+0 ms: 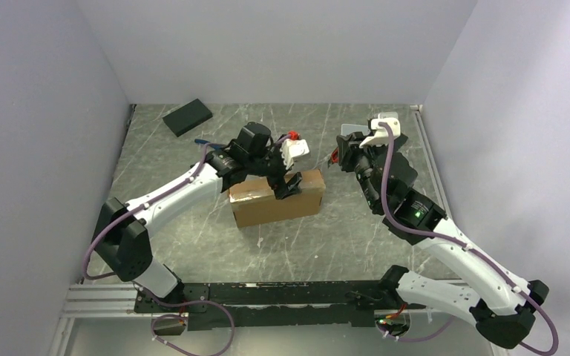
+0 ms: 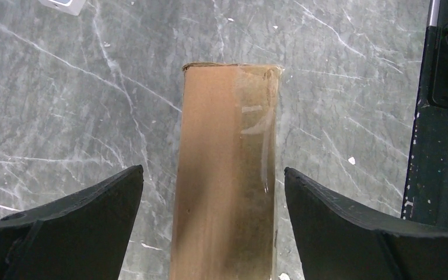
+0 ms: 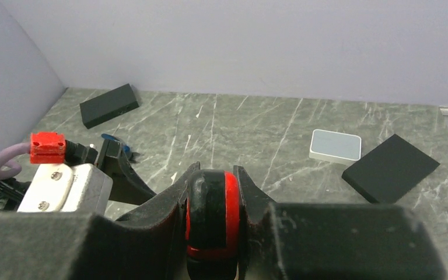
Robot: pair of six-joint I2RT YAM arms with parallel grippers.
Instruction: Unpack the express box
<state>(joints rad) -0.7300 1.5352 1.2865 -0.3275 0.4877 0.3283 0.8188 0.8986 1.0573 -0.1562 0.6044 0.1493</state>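
Observation:
The express box (image 1: 276,199) is brown cardboard and stands mid-table with a narrow taped face up. My left gripper (image 1: 288,180) hovers over its top, open. In the left wrist view the box (image 2: 227,175) runs between my left gripper's (image 2: 213,170) two black fingers (image 2: 93,216), with a gap on each side. My right gripper (image 1: 340,156) is to the right of the box and apart from it. In the right wrist view my right gripper (image 3: 216,170) is shut on a black and red box cutter.
A black block (image 1: 187,117) lies at the back left, also in the right wrist view (image 3: 109,104). A white-grey case (image 3: 336,145) and a second black block (image 3: 389,168) lie at the back right. A small blue item (image 1: 202,141) lies behind the left arm. Walls enclose three sides.

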